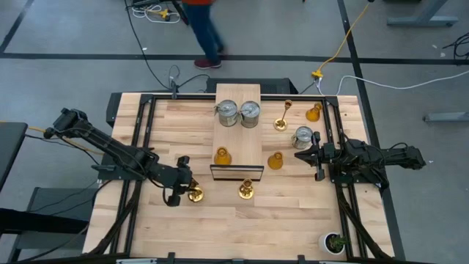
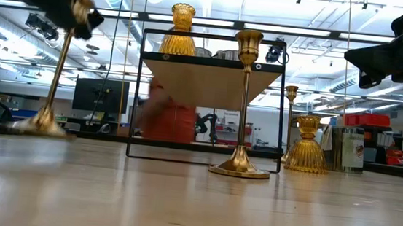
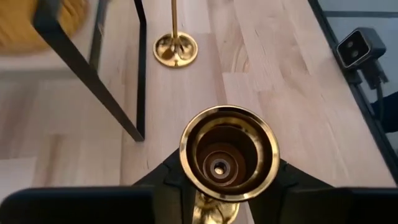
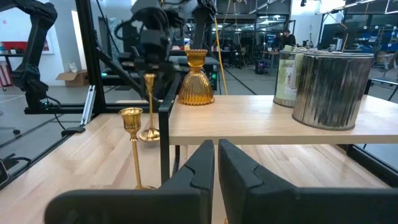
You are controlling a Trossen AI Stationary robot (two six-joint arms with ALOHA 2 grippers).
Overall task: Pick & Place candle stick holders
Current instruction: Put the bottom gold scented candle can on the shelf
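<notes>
I have a gold candlestick (image 3: 229, 163) in the left tool (image 1: 178, 183), near the middle of the worktop (image 1: 293, 220), left of centre. The fingers are pinched narrow on the thin stem just under the cup, so the round base (image 1: 195, 195) hangs free; in the low view it looks tilted and off the wood. Gripping high on the stem probably keeps it from swinging and leaves the base clear for setting down.

A second gold candlestick (image 1: 245, 190) stands upright just in front of the small raised shelf (image 1: 238, 121) mid-worktop; a third (image 1: 281, 122) stands right of the shelf, toward the back. On the shelf: two silver cans (image 1: 238, 113) at the back end, one amber holder (image 1: 222, 156) at the front end. Another amber holder (image 1: 275, 160) sits on the worktop just right of the shelf, a third (image 1: 314, 112) near the back right corner, and a third can (image 1: 303, 136) is just beside the right tool.

The right tool (image 1: 303, 155) waits at the right side, fingers shut, holding nothing.

In the way: the shelf's black front leg frame (image 3: 118, 81) is close to my load, and the standing candlestick beside it could be knocked over. A green potted plant (image 1: 335, 243) sits in the front right corner. A person (image 1: 205, 29) walks beyond the back edge.
</notes>
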